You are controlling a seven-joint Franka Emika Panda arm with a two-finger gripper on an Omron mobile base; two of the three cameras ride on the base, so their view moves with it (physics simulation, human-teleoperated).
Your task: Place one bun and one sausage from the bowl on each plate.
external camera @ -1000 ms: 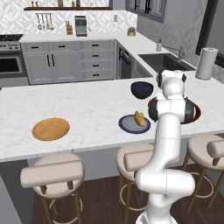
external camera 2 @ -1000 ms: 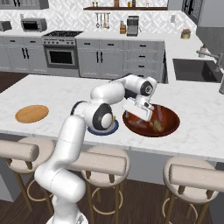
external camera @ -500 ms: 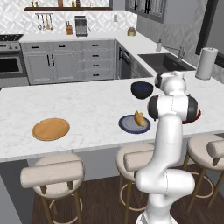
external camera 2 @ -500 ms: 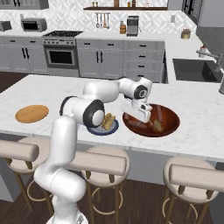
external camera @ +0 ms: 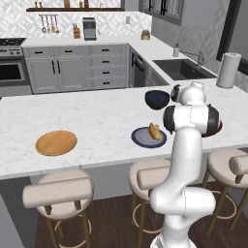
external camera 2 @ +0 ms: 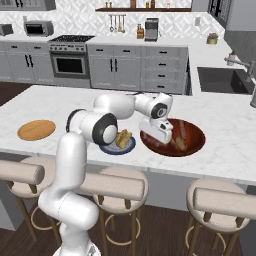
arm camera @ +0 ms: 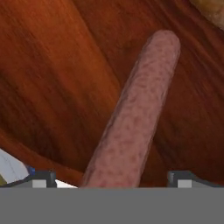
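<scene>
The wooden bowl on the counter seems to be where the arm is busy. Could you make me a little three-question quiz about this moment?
1. True or false: the blue-grey plate already holds a bun.
2. What lies between the open gripper fingertips in the hand view?
A. a sausage
B. a spoon
C. a paper towel roll
3. Fill in: the orange-tan wooden plate carries ____ food.

Key:
1. True.
2. A: the sausage lies on the floor of the wooden bowl.
3. No.
</scene>
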